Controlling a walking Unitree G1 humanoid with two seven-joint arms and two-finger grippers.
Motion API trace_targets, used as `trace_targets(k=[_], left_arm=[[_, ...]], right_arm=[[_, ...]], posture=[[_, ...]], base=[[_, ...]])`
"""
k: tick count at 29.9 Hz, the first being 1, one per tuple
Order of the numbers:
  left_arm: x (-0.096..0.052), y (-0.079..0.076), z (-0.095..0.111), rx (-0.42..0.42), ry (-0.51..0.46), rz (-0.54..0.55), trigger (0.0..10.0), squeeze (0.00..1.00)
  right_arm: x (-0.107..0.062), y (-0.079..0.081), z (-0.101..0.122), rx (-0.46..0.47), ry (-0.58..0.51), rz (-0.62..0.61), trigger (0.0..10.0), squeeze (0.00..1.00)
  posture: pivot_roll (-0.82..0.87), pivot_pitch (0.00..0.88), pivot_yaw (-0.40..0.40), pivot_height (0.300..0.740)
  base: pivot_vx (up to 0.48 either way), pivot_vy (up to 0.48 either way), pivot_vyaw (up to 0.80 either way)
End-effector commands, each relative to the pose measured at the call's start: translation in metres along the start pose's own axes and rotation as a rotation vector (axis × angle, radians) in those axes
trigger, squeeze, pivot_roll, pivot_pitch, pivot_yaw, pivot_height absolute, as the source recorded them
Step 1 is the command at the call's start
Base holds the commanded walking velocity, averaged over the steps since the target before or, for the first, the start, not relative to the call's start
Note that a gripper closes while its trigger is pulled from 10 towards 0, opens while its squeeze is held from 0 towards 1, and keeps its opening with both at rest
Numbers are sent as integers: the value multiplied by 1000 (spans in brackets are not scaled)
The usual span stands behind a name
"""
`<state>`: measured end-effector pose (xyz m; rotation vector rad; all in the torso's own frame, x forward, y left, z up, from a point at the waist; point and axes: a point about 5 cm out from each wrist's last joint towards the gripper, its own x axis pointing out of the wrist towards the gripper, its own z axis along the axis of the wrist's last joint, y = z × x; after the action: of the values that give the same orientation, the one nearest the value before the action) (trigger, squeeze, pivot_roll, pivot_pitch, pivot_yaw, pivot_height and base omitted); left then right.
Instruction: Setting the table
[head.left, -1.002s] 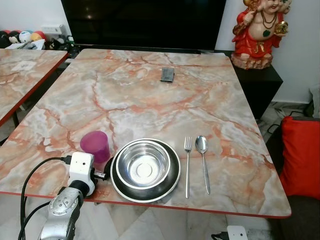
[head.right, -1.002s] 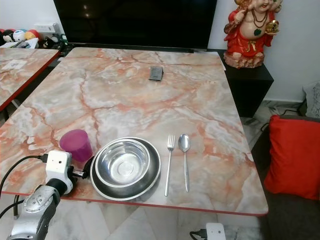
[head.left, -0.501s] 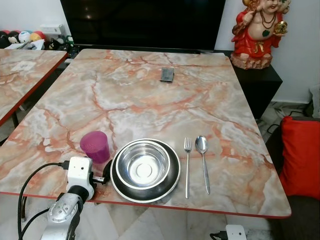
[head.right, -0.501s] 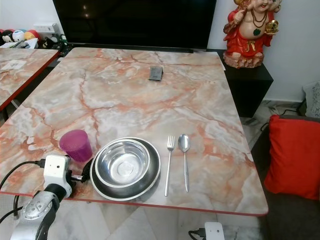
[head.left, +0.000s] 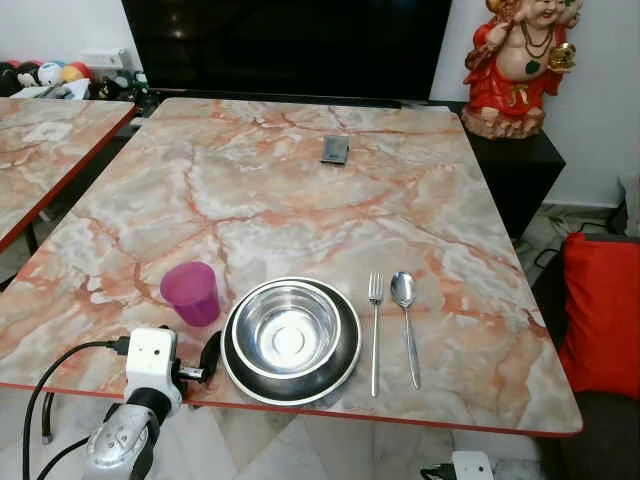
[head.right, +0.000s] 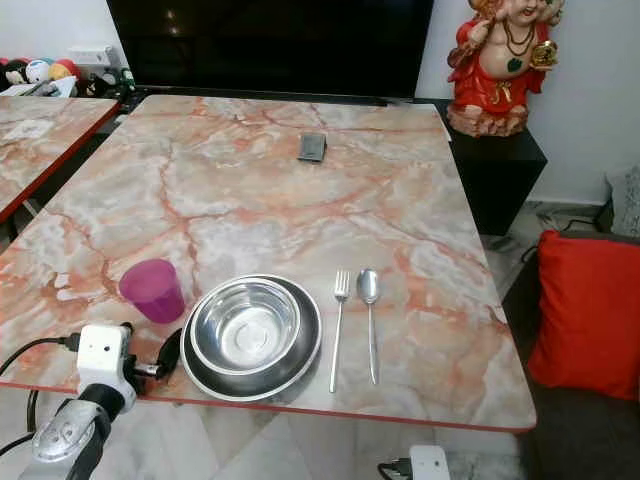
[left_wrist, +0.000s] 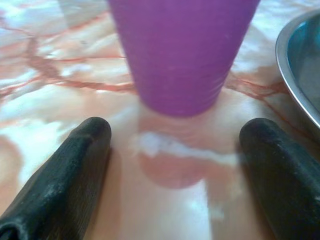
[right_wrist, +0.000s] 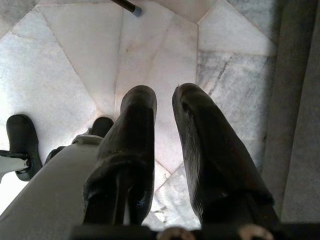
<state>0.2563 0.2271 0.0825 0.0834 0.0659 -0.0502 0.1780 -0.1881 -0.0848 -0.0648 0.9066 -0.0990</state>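
Left gripper (left_wrist: 175, 150) sits at the near table (head.left: 300, 190) edge, fingers spread wide, the purple cup (head.left: 190, 293) just beyond them, untouched (bowl (head.left: 288, 328), fork (head.left: 375, 330) and spoon (head.left: 405, 320) to its right). Right gripper (right_wrist: 162, 145) hangs over the floor, fingers nearly together, empty.

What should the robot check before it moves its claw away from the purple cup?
1. Cup upright on the table: ok.
2. Left claw open, fingers clear of the cup: ok.
3. Cup apart from the bowl: ok.
4. Bowl sitting in the plate: ok.
5. Fork and spoon side by side, right of the plate: ok.
6. Anything inside the cup: cannot tell.
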Motion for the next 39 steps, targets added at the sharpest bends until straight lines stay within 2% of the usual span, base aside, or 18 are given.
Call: trace_targets(k=[1, 4, 6, 12, 16, 18, 20, 23, 24, 25, 28, 29, 31, 32, 33, 34, 35, 39], left_arm=[[-3, 4, 4, -10, -15, 26, 10000, 0], [-9, 7, 7, -20, -37, 50, 10000, 0], [-24, 10, 8, -24, -57, 73, 10000, 0], [-46, 13, 5, 8, -61, 110, 10000, 0], [-72, 30, 7, 71, -79, 268, 10000, 0], [-96, 53, 8, 167, -79, 497, 10000, 0], [-105, 60, 10, 208, -76, 581, 10000, 0], [-134, 86, -2, 298, 26, 780, 10000, 0], [-134, 86, -2, 298, 26, 780, 10000, 0], [-147, 97, -12, 307, 85, 854, 10000, 0], [-161, 107, -23, 314, 158, 926, 10000, 0], [-167, 113, -35, 313, 242, 962, 10000, 0], [-170, 114, -42, 294, 286, 983, 10000, 0], [-169, 112, -63, 162, 380, 968, 10000, 0], [-169, 112, -63, 162, 380, 968, 10000, 0], [-168, 109, -70, 104, 402, 964, 10000, 0], [-158, 100, -83, 7, 429, 903, 10000, 0], [-131, 81, -93, -8, 441, 748, 10000, 0]], right_arm=[[-1, -1, -5, 3, 18, -2, 10000, 0], [-1, -1, -4, 3, 17, -2, 10000, 0], [-1, 0, -3, -2, 16, 3, 10000, 0], [0, 0, -3, -2, 14, 5, 10000, 0], [0, -1, -3, -3, 15, 2, 10000, 0], [-1, -1, -3, -6, 16, 4, 10000, 0], [-1, -1, -3, -7, 16, 4, 10000, 0], [-1, -2, -4, -6, 16, 4, 10000, 0], [-1, -2, -4, -6, 16, 4, 10000, 0], [-1, -3, -4, -6, 17, 3, 10000, 0], [-1, -2, -4, -5, 17, 3, 10000, 0], [-1, -2, -4, -6, 18, 2, 10000, 0], [-1, -2, -4, -7, 19, 2, 10000, 0], [-1, -1, -4, -3, 19, 0, 10000, 0], [-1, -1, -4, -3, 19, 0, 10000, 0], [-1, -1, -4, -3, 19, 0, 10000, 0], [-1, 0, -4, -1, 18, -1, 10000, 0], [0, 2, -3, 8, 16, -3, 10000, 0]], posture=[[18, 93, -22, 740], [18, 93, -22, 740], [24, 93, -24, 740], [26, 94, -24, 740], [36, 96, -25, 740], [42, 97, -27, 740], [42, 97, -27, 740], [53, 97, -25, 740], [53, 97, -25, 740], [56, 96, -25, 740], [60, 96, -24, 740], [60, 94, -22, 740], [58, 93, -21, 740], [59, 89, -16, 740], [59, 89, -16, 740], [59, 89, -16, 740], [54, 86, -14, 740], [44, 79, -9, 740]], base=[[0, 0, 0], [0, 0, 0], [0, 0, 0], [0, 0, 0], [0, 0, 0], [0, 0, 0], [0, 0, 0], [0, 0, 0], [0, 0, 0], [0, 0, 0], [0, 0, 0], [0, 0, 0], [0, 0, 0], [0, 0, 0], [0, 0, 0], [0, 0, 0], [0, 0, 0], [0, 0, 0]])
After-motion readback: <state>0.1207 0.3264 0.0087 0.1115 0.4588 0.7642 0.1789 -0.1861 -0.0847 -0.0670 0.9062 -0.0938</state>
